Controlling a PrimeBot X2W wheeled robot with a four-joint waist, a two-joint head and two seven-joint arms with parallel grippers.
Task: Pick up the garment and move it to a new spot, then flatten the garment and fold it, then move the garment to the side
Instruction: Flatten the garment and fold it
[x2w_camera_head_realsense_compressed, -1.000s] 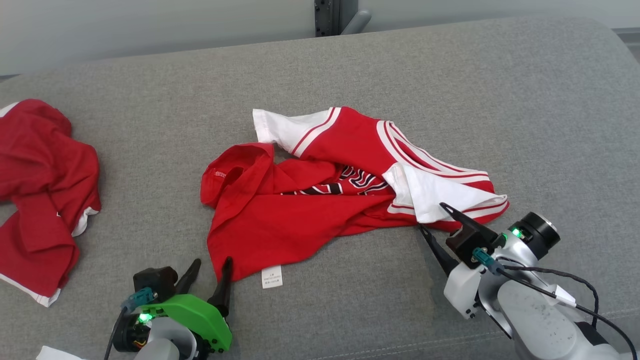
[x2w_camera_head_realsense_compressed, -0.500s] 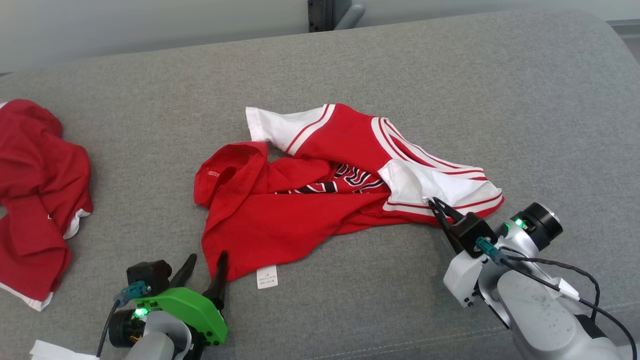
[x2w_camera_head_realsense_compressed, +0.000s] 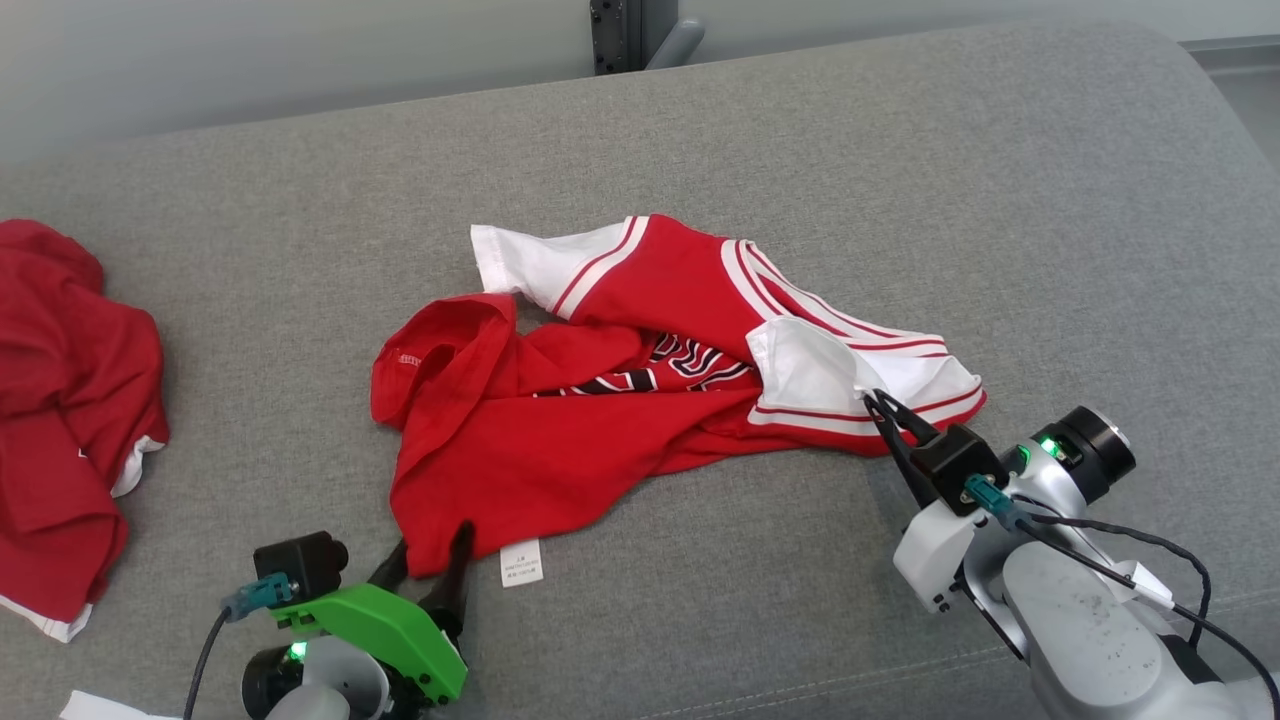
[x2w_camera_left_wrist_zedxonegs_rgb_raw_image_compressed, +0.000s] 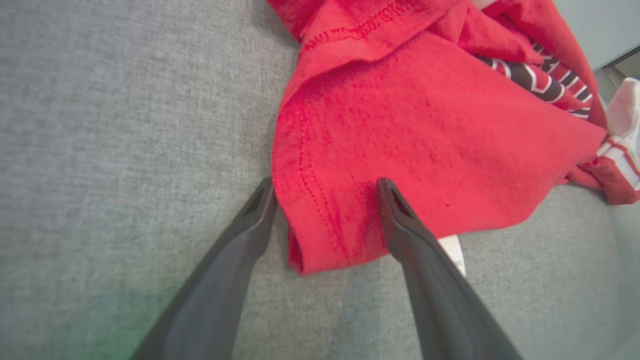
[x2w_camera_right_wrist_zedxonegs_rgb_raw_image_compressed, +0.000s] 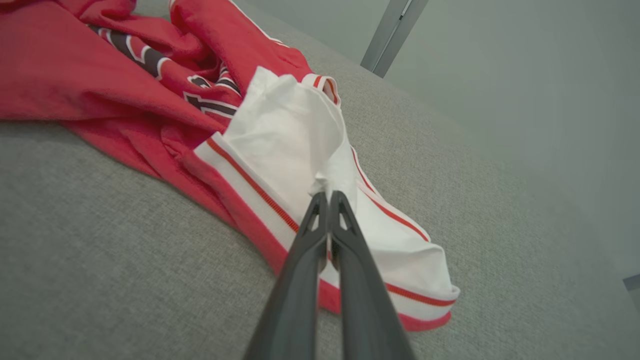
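A red and white garment (x2w_camera_head_realsense_compressed: 620, 400) with dark lettering lies crumpled in the middle of the grey cushion. My right gripper (x2w_camera_head_realsense_compressed: 868, 400) is shut on a fold of its white sleeve (x2w_camera_right_wrist_zedxonegs_rgb_raw_image_compressed: 300, 145), and the cloth bunches just past the fingertips (x2w_camera_right_wrist_zedxonegs_rgb_raw_image_compressed: 327, 196). My left gripper (x2w_camera_head_realsense_compressed: 432, 548) stands open at the garment's near left corner. In the left wrist view that red hem corner (x2w_camera_left_wrist_zedxonegs_rgb_raw_image_compressed: 325, 220) lies between the two spread fingers (x2w_camera_left_wrist_zedxonegs_rgb_raw_image_compressed: 395, 210). A white care label (x2w_camera_head_realsense_compressed: 521, 563) sticks out beside it.
A second red garment (x2w_camera_head_realsense_compressed: 70, 400) lies heaped at the cushion's left edge. A grey metal post (x2w_camera_head_realsense_compressed: 625, 30) stands behind the cushion's far edge. A scrap of white (x2w_camera_head_realsense_compressed: 95, 708) shows at the bottom left. Bare grey cushion (x2w_camera_head_realsense_compressed: 1000, 200) lies to the right.
My right gripper closed on the white sleeve, having stood open beside it a second ago. My left gripper slid forward so the red hem corner now lies between its fingers. The camera has shifted.
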